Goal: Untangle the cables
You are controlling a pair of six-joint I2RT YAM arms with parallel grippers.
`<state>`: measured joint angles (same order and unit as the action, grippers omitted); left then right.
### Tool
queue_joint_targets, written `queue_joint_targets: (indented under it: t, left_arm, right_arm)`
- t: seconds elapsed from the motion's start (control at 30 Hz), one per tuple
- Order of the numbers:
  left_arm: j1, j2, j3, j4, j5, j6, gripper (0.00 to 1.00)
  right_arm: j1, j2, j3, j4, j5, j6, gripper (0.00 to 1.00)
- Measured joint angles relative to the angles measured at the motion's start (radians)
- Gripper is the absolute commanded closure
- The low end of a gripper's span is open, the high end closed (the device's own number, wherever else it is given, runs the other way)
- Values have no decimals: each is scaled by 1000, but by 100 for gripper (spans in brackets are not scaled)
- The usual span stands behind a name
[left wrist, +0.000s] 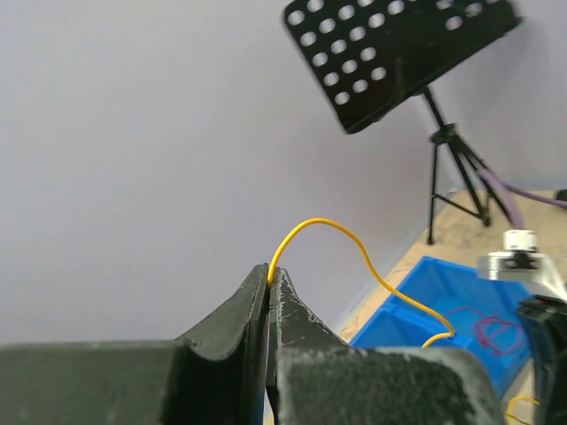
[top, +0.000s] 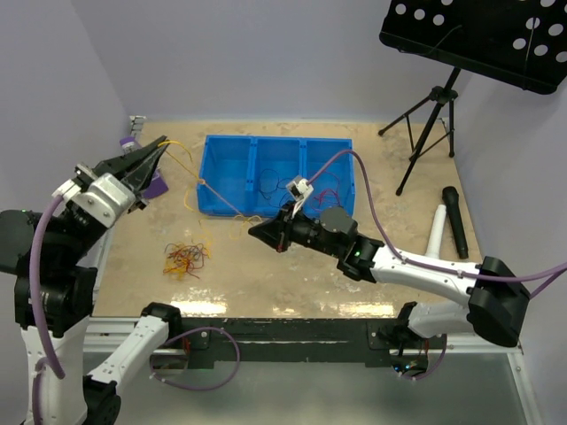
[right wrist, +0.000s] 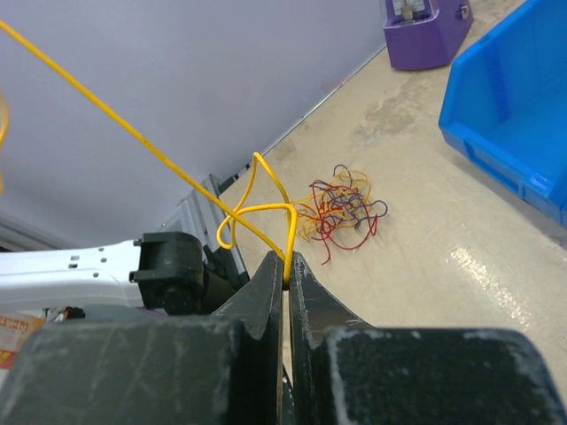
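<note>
Left gripper [top: 163,149] is hanging raised over the far-left part of the table [top: 292,274], its jaws pressed together on one end of a single yellow wire [top: 190,168]. In the left wrist view the fingers [left wrist: 292,310] are pinching that wire right at the tips, and it is arching up and away toward the blue bin [left wrist: 443,305].

Right gripper [top: 257,230] is hanging well above the table, just in front of the bin's near wall, pointing left. Its jaws are also clamped tight on the yellow wire. In the right wrist view the wire [right wrist: 257,208] is kinking into a small loop just above the tips, then running off taut to the upper left. So the one strand is stretching between both grippers, slanting across the bin's left corner.

The rest of the cables [top: 186,258], a small clump of red, yellow, orange and dark strands, is lying on the table near the left front, well apart from both grippers and the bin. A dark red wire [left wrist: 483,332] is lying inside the bin.

A purple box [right wrist: 425,27] is standing by the far-left wall. A music stand [top: 478,35] is standing off to the right.
</note>
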<state>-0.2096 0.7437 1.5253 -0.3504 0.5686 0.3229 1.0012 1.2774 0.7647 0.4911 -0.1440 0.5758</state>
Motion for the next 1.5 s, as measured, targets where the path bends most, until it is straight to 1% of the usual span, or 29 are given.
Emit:
queue_joint_targets:
  t: [0.1, 0.17, 0.23, 0.4, 0.47, 0.53, 0.6, 0.63, 0.73, 0.8, 0.97, 1.03, 1.13, 1.17, 1.3, 1.5]
  left_arm:
    - [0, 3, -27, 26, -100, -3, 100]
    - [0, 12, -30, 28, -121, -7, 100]
    - [0, 18, -30, 24, -114, -13, 100]
    - [0, 13, -31, 16, -9, -54, 100]
    - [0, 6, -35, 13, 24, -95, 96]
    - [0, -4, -35, 11, 42, -135, 83]
    - [0, -12, -35, 32, 48, -205, 77]
    - [0, -12, -35, 41, 46, -210, 75]
    - [0, -23, -35, 109, 31, -289, 72]
    - [0, -29, -35, 142, 24, -330, 73]
    - [0, -39, -38, 193, 19, -383, 81]
    - [0, -45, -51, 204, 18, -383, 84]
    - [0, -58, -75, 203, 18, -379, 84]
    - [0, -61, -82, 203, 19, -378, 83]
    - [0, -89, -151, 195, 49, -335, 73]
    - [0, -130, -317, 130, 144, -244, 64]
  right_arm:
    - [0, -7, -12, 14, 24, 8, 100]
    - [0, -8, -21, 25, 31, 12, 100]
    - [0, -8, -28, 28, 36, 16, 100]
    - [0, -8, -34, 5, 51, 19, 100]
    - [0, -9, -33, -7, 56, 19, 100]
    - [0, -9, -27, -22, 68, 19, 100]
    - [0, -11, -17, -48, 86, 18, 100]
    - [-1, -13, -16, -71, 101, 18, 100]
    - [-4, -12, -18, -158, 135, 18, 100]
    - [-6, -12, -18, -194, 154, 18, 100]
    - [-7, -12, -18, -238, 172, 18, 100]
    - [-7, -12, -18, -249, 179, 18, 100]
    - [-7, -13, -18, -264, 186, 10, 100]
    - [-7, -14, -16, -270, 189, 6, 100]
    - [-7, -28, 18, -318, 206, -32, 100]
    - [-7, -54, 151, -348, 202, -99, 100]
